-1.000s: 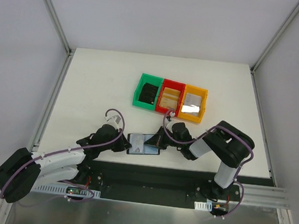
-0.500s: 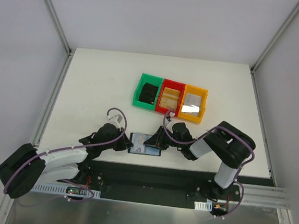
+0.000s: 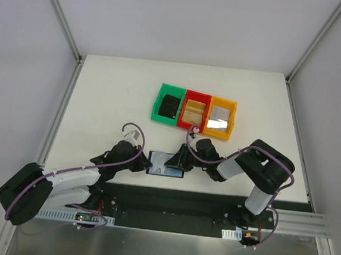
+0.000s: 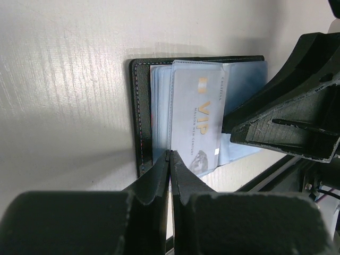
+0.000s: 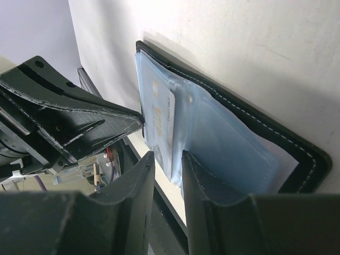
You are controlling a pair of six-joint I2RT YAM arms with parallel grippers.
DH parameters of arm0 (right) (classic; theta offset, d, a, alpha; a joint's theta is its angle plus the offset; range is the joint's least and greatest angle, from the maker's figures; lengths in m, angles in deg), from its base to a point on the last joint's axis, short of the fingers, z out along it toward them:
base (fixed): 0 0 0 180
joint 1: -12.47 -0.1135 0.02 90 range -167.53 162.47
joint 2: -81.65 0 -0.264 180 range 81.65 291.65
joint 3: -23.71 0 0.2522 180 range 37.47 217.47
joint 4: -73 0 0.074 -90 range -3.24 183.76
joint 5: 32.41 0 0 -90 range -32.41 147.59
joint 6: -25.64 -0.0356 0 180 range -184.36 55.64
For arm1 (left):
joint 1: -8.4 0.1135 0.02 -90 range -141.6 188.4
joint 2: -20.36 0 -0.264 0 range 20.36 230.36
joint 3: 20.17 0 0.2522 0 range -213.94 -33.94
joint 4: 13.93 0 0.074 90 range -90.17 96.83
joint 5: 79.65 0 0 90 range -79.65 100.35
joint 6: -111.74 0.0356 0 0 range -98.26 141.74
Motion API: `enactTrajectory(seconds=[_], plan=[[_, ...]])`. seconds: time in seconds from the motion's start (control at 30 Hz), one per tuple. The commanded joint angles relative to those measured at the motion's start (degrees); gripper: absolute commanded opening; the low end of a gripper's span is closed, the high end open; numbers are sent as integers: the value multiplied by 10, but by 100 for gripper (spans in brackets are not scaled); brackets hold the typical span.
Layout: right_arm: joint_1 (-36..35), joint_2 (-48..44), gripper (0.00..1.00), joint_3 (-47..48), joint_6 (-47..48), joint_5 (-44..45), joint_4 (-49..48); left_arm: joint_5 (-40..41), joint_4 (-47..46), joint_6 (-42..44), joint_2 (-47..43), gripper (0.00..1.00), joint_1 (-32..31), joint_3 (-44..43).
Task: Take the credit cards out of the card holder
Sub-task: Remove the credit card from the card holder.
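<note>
The black card holder [image 3: 162, 165] lies open near the table's front edge, its grey-blue sleeves showing [image 4: 142, 106] [image 5: 276, 133]. A pale credit card [image 4: 199, 111] marked VIP sticks partly out of a sleeve; it also shows in the right wrist view [image 5: 159, 119]. My left gripper [image 3: 145, 164] is shut, its tips [image 4: 170, 154] touching the card's left edge; I cannot see anything pinched. My right gripper [image 3: 176, 162] is at the holder's right side, jaws a little apart [image 5: 168, 155], one finger resting on the blue sleeve.
Green [image 3: 168, 106], red [image 3: 194, 112] and yellow [image 3: 221, 117] bins stand in a row behind the holder, each with something in it. The black base rail [image 3: 170, 199] runs just in front of the holder. Both grippers crowd the holder from either side.
My left gripper has barely moved, still at the holder's left edge. The holder has shifted slightly right. The right arm has barely moved.
</note>
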Motion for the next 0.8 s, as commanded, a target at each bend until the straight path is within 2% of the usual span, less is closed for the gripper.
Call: enactTrajectory(seconds=[0.0,0.4,0.67,0.77], plan=[[-9,-13,30,26,17,4,9,-6,0,1,13,0,-3,16],[-13,-6,22,33,2,3,-18,-15,-17,-5,23,0,-3,26],[-12,22,23,18,-40,2,-114,-22,-31,-9,38,0,-3,30],[-12,28,23,19,-46,0,-121,-24,-36,-10,43,0,-3,31]])
